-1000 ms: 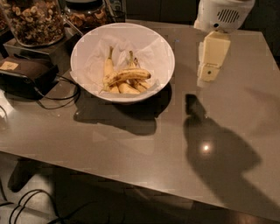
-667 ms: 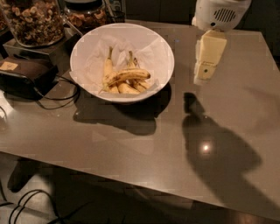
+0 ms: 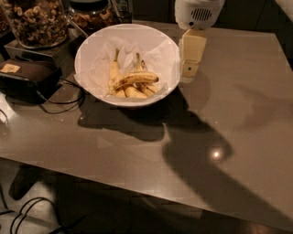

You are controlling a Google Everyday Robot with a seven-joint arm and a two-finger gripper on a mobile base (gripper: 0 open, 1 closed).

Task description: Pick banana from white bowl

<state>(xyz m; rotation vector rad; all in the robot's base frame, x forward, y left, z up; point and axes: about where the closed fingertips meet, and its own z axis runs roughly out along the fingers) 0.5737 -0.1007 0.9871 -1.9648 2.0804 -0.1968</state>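
The white bowl [image 3: 88, 51] stands at the back left of the grey table, lined with crinkled white paper. Several bananas lie in it. The brown-speckled banana [image 3: 135, 78] lies crosswise on top of the paler ones [image 3: 114, 69]. My gripper [image 3: 190, 59], cream-coloured under a white wrist housing, hangs just outside the bowl's right rim, above the table. It is right of the banana, apart from it, and holds nothing that I can see.
Glass jars of nuts [image 3: 36, 20] [image 3: 94, 13] stand behind the bowl at the back left. A black device [image 3: 25, 80] with cables lies left of the bowl. The table's front edge [image 3: 137, 189] runs across the lower view, with floor cables below.
My gripper has moved left, from well right of the bowl to right beside its right rim. The bowl and bananas have not moved.
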